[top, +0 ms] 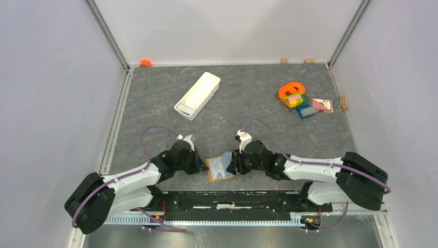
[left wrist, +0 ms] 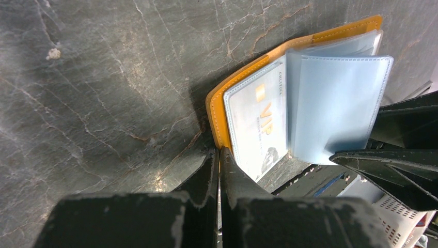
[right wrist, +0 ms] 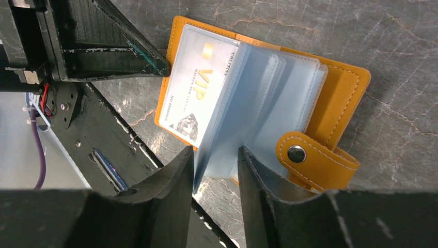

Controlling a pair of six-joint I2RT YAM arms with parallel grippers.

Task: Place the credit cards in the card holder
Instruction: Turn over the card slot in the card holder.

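Observation:
The orange-tan card holder (top: 219, 169) lies open on the table near the front edge, between my two grippers. A white VIP credit card (left wrist: 258, 124) sits in its left clear pocket, and it also shows in the right wrist view (right wrist: 199, 103). My left gripper (left wrist: 218, 152) is shut, its tips pinching the holder's orange cover edge (left wrist: 217, 111). My right gripper (right wrist: 216, 152) is open, with a raised pale blue pocket leaf (right wrist: 227, 134) between its fingers. The snap tab (right wrist: 310, 157) lies beside the right finger.
A long white tray (top: 197, 95) lies at the back left. At the back right is a cluster with an orange ring (top: 290, 91), toy bricks, and flat blue (top: 307, 111) and pink (top: 321, 105) pieces. The table's front edge and black rail (right wrist: 103, 155) run just under the holder.

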